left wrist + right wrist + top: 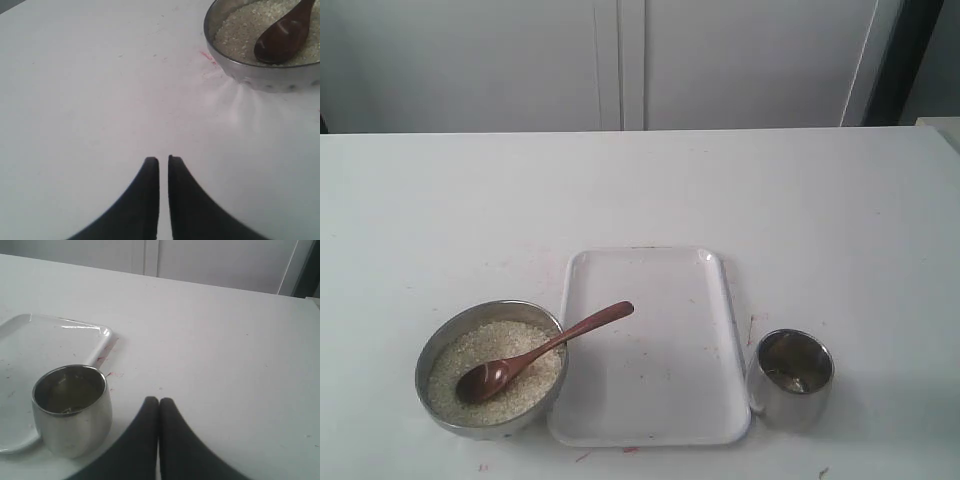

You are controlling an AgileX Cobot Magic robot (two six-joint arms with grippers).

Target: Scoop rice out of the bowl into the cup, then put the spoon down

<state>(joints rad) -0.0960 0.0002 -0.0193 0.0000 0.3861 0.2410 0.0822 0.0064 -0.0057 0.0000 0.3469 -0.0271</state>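
Note:
The steel bowl point(490, 368) stands at the front left, holding a heap of rice point(470, 352). The wooden spoon point(535, 353) lies in it, its oval end on the rice and its handle resting on the rim, pointing over the tray. The left wrist view shows the bowl point(265, 77), the rice point(240, 30) and the spoon point(285, 35). The steel cup point(792, 376) stands at the front right; its inside looks dark. My left gripper point(163, 160) is open and holds nothing, well apart from the bowl. My right gripper point(159, 401) is shut beside the cup point(72, 410). Neither gripper shows in the exterior view.
A white rectangular tray point(650, 400) lies between bowl and cup, its corner point(102, 332) seen behind the cup. The white table point(640, 190) stretches back to a wall of pale cabinet doors point(620, 60). Small reddish marks point(207, 56) dot the table near the bowl.

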